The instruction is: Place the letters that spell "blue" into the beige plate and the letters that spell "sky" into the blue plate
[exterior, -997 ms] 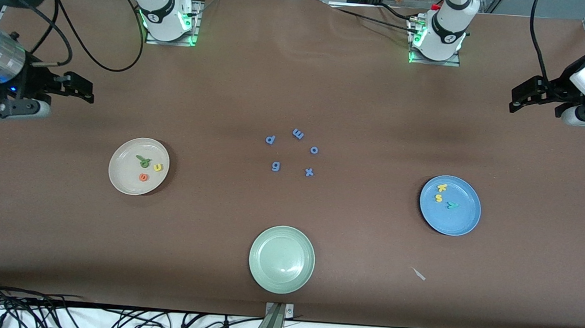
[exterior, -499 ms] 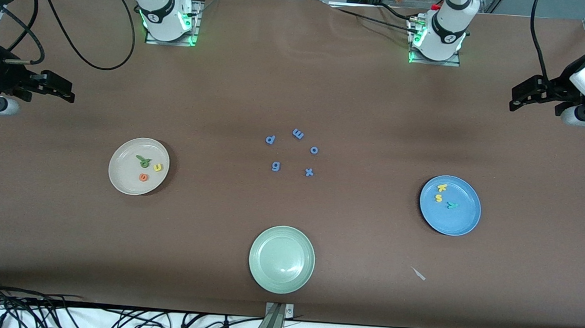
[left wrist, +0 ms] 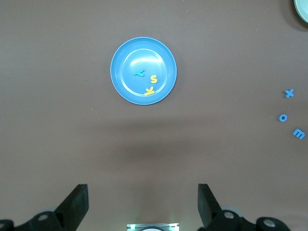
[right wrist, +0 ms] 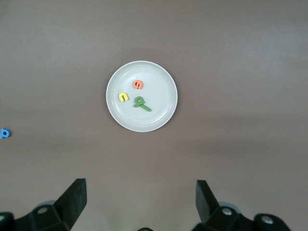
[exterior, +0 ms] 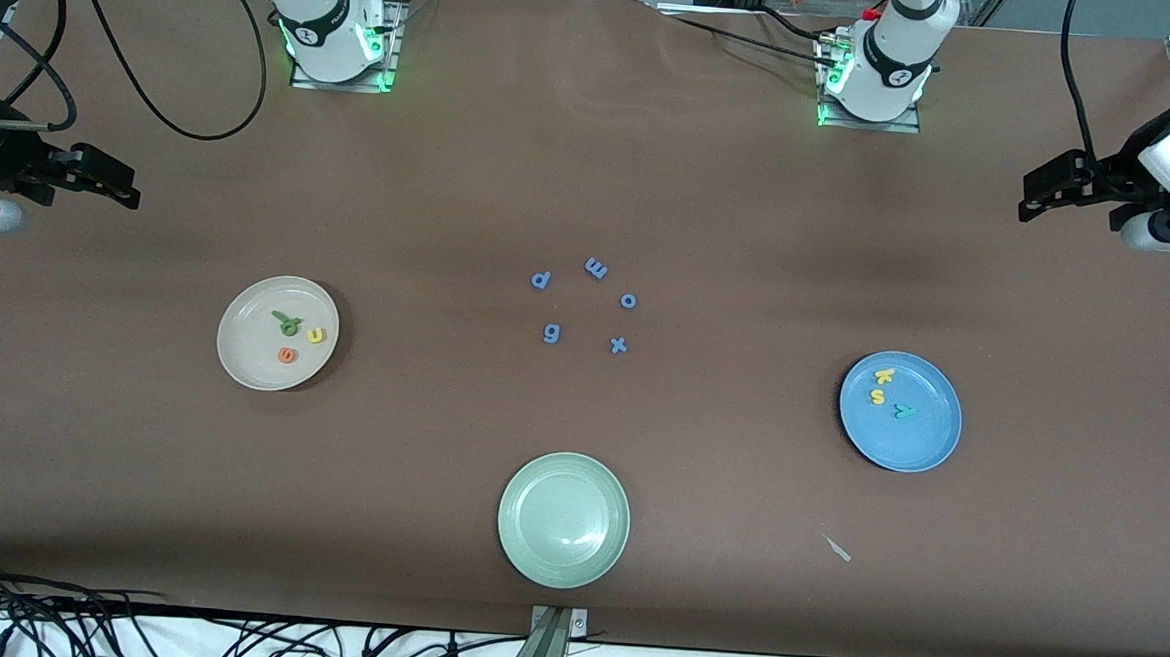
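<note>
Since a second ago the right gripper (exterior: pixel 102 181) has drawn back toward its own end of the table, fingers spread and empty; the left gripper (exterior: pixel 1048 193) has not shifted and is likewise spread and empty, parked at its end. Each wrist view looks down on its plate, well apart from the fingers. The beige plate (exterior: pixel 243 366) holds green b (exterior: pixel 290 328) overlapping green l (exterior: pixel 280 317), yellow u (exterior: pixel 316 334) and orange e (exterior: pixel 286 355). The blue plate (exterior: pixel 924 446) holds yellow k (exterior: pixel 883 375), yellow s (exterior: pixel 878 395) and teal y (exterior: pixel 904 410). Both words appear sorted (no coming pick is evident).
</note>
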Robot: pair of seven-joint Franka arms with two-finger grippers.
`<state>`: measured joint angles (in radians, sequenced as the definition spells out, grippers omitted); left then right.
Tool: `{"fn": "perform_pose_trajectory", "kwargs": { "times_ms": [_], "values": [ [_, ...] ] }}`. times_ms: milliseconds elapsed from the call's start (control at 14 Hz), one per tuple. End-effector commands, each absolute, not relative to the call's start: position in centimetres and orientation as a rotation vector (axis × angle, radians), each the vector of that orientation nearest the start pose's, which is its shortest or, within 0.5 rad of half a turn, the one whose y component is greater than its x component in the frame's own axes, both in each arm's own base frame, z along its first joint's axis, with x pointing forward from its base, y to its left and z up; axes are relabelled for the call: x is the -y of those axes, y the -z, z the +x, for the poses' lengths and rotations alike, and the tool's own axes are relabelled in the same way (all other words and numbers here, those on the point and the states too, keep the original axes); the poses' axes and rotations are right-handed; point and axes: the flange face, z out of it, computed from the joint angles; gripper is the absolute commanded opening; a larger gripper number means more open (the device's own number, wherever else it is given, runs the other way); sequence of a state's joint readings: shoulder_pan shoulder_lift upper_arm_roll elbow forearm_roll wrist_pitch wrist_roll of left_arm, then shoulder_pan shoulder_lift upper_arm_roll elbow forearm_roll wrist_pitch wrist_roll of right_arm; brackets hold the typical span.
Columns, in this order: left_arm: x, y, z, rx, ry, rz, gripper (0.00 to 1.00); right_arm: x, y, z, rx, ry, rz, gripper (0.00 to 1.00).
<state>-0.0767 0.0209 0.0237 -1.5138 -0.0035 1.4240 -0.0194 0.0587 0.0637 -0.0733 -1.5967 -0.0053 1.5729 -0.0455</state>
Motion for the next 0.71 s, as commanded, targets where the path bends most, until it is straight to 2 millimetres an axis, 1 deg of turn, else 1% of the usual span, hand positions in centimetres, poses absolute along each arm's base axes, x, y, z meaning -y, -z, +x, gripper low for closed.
{"fn": "perform_pose_trajectory", "kwargs": {
  "times_ms": [0, 641],
  "values": [
    [3.02, -63.14, 54.53, -0.040, -0.190, -3.150, 1.00, 0.54, -57.28, 57.21, 0.045, -0.134, -3.159, 1.00],
    [3.02, -63.24, 54.50, -0.037, -0.185, -3.151, 1.00, 0.59, -57.11, 57.46, 0.039, -0.121, -3.149, 1.00]
  ]
}}
